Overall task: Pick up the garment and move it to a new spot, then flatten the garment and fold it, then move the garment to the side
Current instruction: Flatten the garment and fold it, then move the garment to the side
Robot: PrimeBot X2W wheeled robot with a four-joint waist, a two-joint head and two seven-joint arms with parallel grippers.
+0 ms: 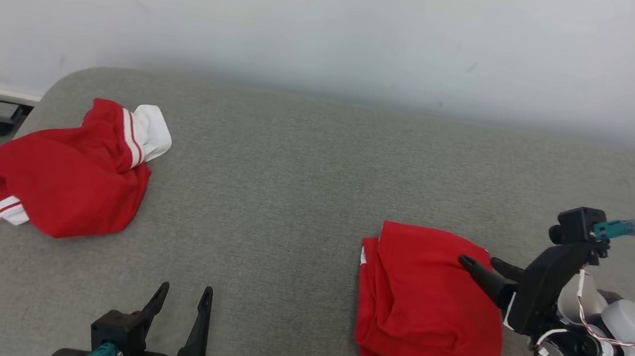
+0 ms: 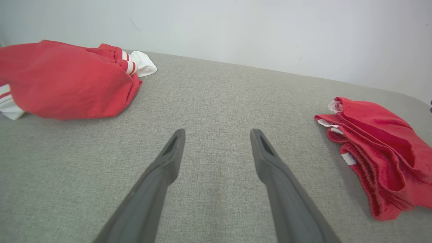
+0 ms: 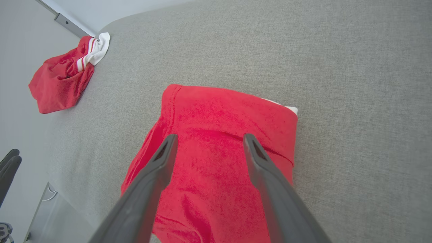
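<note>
A folded red garment [image 1: 428,307] with a bit of white trim lies on the right of the grey cloth surface [image 1: 293,187]. It also appears at the right of the left wrist view [image 2: 378,148]. My right gripper [image 1: 479,263] reaches in from the right, open, with its tips just over the garment's upper right part. In the right wrist view the gripper [image 3: 210,138] is spread over the red garment [image 3: 219,114] with nothing between its fingers. My left gripper [image 1: 186,291] is open at the near edge over bare surface, as the left wrist view [image 2: 218,133] confirms.
A second red garment [image 1: 63,186] with white striped cuffs lies crumpled at the far left [image 2: 67,81] [image 3: 57,84], close to the surface's rounded left edge. A pale wall [image 1: 333,26] runs behind. Bare grey surface stretches between the two garments.
</note>
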